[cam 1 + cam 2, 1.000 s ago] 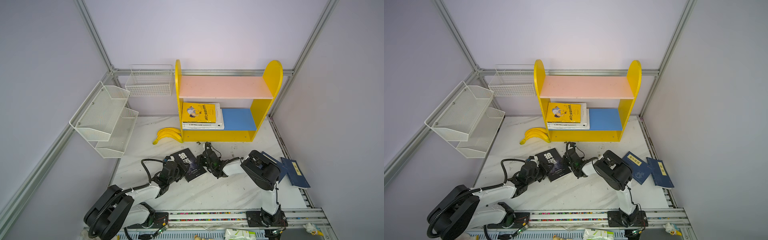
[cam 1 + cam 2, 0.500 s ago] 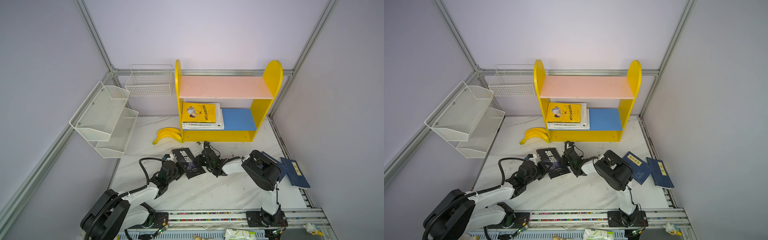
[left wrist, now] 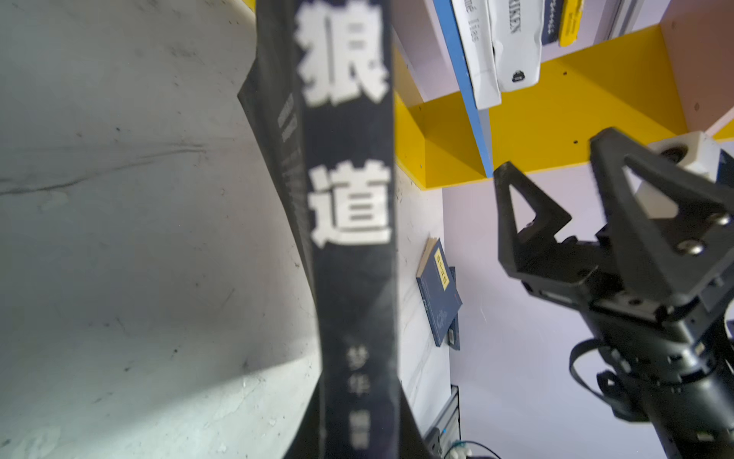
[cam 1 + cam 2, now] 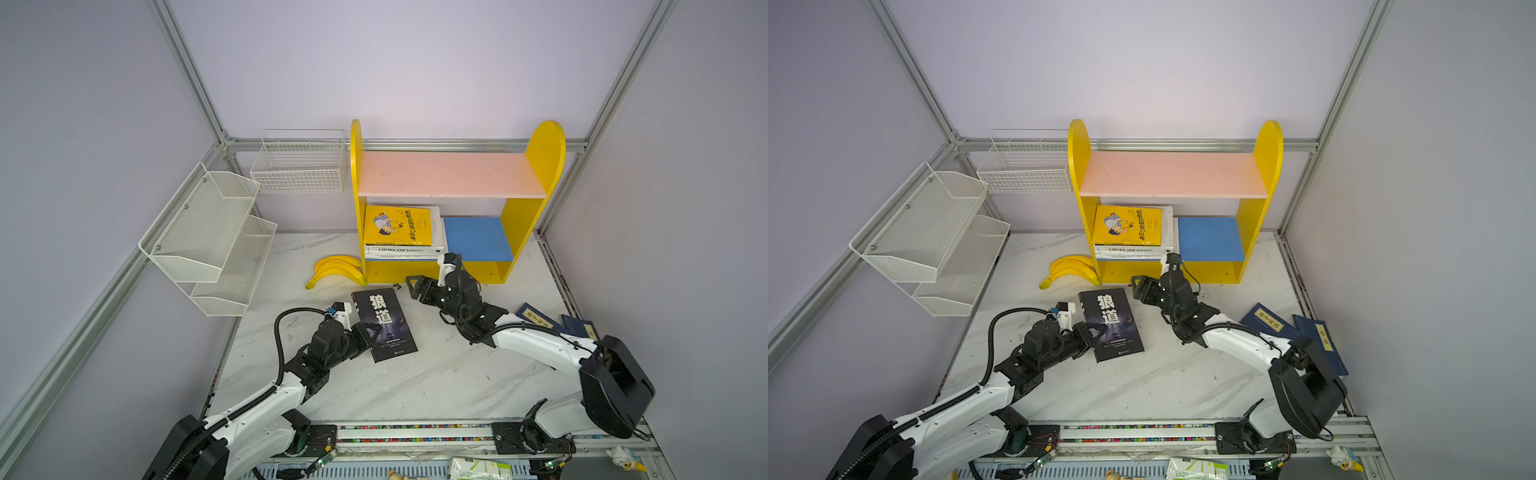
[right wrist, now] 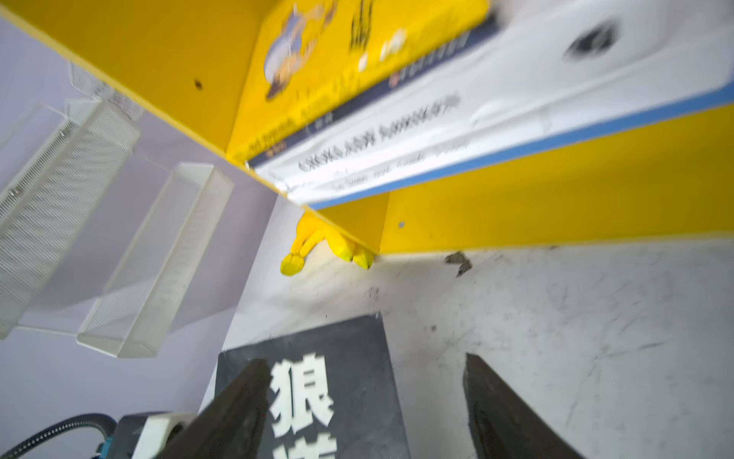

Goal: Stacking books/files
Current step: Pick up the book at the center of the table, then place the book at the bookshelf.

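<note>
The left gripper (image 4: pixel 366 332) is clamped on the left edge of the black book (image 4: pixel 384 324), which is positioned in front of the yellow shelf unit (image 4: pixel 540 162). The right gripper (image 4: pixel 412 287) is located just in front of the unit's base, jaws spread wide with nothing between them. The yellow book (image 4: pixel 397 224) lies on the white book (image 4: pixel 399 250) on the unit's lower board, and two navy books (image 4: pixel 538 318) lie off its right front corner.
</note>
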